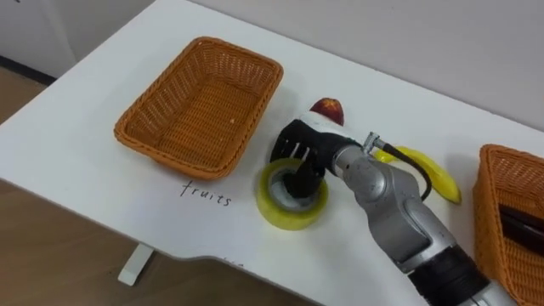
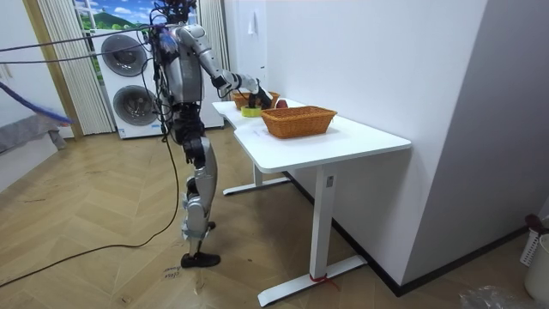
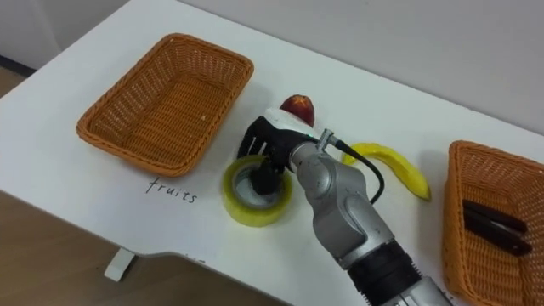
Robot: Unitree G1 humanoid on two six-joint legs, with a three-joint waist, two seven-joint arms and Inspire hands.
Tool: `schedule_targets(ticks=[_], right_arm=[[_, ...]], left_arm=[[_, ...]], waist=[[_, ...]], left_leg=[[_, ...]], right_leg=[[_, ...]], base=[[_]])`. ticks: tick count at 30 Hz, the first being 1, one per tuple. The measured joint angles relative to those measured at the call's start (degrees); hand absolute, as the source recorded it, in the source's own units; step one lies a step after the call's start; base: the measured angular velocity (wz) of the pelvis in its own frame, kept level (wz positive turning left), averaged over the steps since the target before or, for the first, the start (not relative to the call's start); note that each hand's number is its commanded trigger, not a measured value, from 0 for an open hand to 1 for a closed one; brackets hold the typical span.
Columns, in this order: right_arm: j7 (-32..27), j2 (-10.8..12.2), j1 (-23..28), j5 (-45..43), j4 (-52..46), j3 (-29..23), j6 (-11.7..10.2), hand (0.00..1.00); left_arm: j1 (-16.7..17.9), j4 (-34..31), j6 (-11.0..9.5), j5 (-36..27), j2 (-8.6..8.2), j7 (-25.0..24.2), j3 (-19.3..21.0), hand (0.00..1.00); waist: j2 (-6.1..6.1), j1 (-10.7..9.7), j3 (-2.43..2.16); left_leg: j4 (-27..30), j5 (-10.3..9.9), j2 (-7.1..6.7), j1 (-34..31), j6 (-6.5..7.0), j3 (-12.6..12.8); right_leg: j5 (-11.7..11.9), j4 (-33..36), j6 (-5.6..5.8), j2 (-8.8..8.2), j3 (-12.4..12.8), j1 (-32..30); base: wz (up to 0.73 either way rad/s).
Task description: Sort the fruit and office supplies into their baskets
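Right hand point(image 1: 299, 151) on the yellow tape roll point(image 1: 285, 217), near edge of the table point(image 1: 85, 144).
It dips into the roll's hole, grip unclear; apple point(image 1: 328, 109) just beyond, banana point(image 1: 433, 172) right, fruit basket point(image 1: 201, 106) left.

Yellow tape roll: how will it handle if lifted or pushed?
The tape roll lies flat, so it likely slides rather than rolls. It looks rigid; the right hand, reaching into its core, can probably hook it.

yellow tape roll point(image 1: 285, 218) flat near empty basket point(image 1: 200, 110), red apple point(image 1: 328, 110), banana point(image 1: 431, 171), second basket point(image 1: 488, 212) holding dark items point(image 1: 523, 226)
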Motion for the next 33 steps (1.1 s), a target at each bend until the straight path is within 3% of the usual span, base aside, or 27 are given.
schedule_targets(ticks=[13,17,20,23,24,27,31,33], right_arm=[[3.1,-0.3,0.1,1.1,-0.5,-0.8,1.5,1.0],[3.9,-1.1,0.2,1.9,-1.5,-0.7,1.2,1.0],[4.3,-2.5,0.9,2.1,-2.6,-0.7,-0.6,1.0],[5.2,-3.3,2.2,1.8,-5.6,-0.8,-1.5,1.0],[5.7,-4.0,3.3,2.2,-7.6,-0.9,-1.7,1.0],[6.9,-5.8,7.5,6.1,-12.5,-3.0,-1.9,1.0],[7.9,-6.8,8.6,8.3,-14.2,-5.8,-2.3,1.0],[7.9,-8.8,9.5,9.2,-16.6,-9.0,-2.4,1.0]], left_arm=[[0.0,-0.1,0.3,0.1,-0.34,0.0,0.0,0.0],[-0.1,-0.1,0.2,0.0,-0.48,0.1,0.0,0.0],[0.0,0.0,-0.3,0.1,-0.52,0.2,0.0,0.0],[0.0,1.1,-1.3,0.0,-0.23,-0.1,0.2,0.0],[0.0,1.1,-1.3,0.0,-0.07,-0.1,0.2,0.0],[0.4,1.2,-1.6,-0.7,-0.05,-0.1,0.4,0.0],[1.5,2.7,-3.0,-1.9,0.12,-0.7,2.1,0.0],[1.7,4.2,-4.2,-2.1,0.3,-1.1,2.8,0.0]], waist=[[0.47,0.3,0.44],[0.6,0.2,0.51],[0.73,0.1,0.59],[0.78,-0.9,0.62],[0.43,-1.3,0.37],[0.29,-2.1,0.27],[0.37,-5.6,0.25],[0.33,-6.7,0.21]], left_leg=[[0.0,0.0,0.01,-0.1,0.0,-0.1],[-0.1,0.0,0.0,0.0,0.0,-0.2],[-0.1,0.0,-0.02,0.0,0.01,-0.2],[-0.2,0.0,-0.02,-0.4,0.01,-0.2],[-0.2,0.0,-0.01,-0.6,0.01,-0.2],[-0.2,0.0,-0.05,-0.8,0.02,0.3],[-0.1,0.0,-0.09,-0.8,0.03,0.3],[-0.2,0.0,-0.07,-0.4,0.03,0.9]], right_leg=[[0.0,0.2,0.0,0.05,0.0,0.1],[0.0,0.2,0.0,0.05,0.0,0.1],[0.0,0.2,0.0,0.04,0.1,-0.1],[0.0,0.2,0.0,0.04,0.1,-0.6],[0.0,0.2,0.0,0.04,0.2,-0.9],[0.0,0.2,0.0,-0.02,0.8,-1.2],[0.0,0.2,0.0,-0.06,1.0,-1.2],[0.0,0.2,0.0,-0.07,1.5,-1.1]], base=[[0.0],[0.0],[0.0],[0.0],[0.0],[-0.05],[-0.02],[-0.11]])
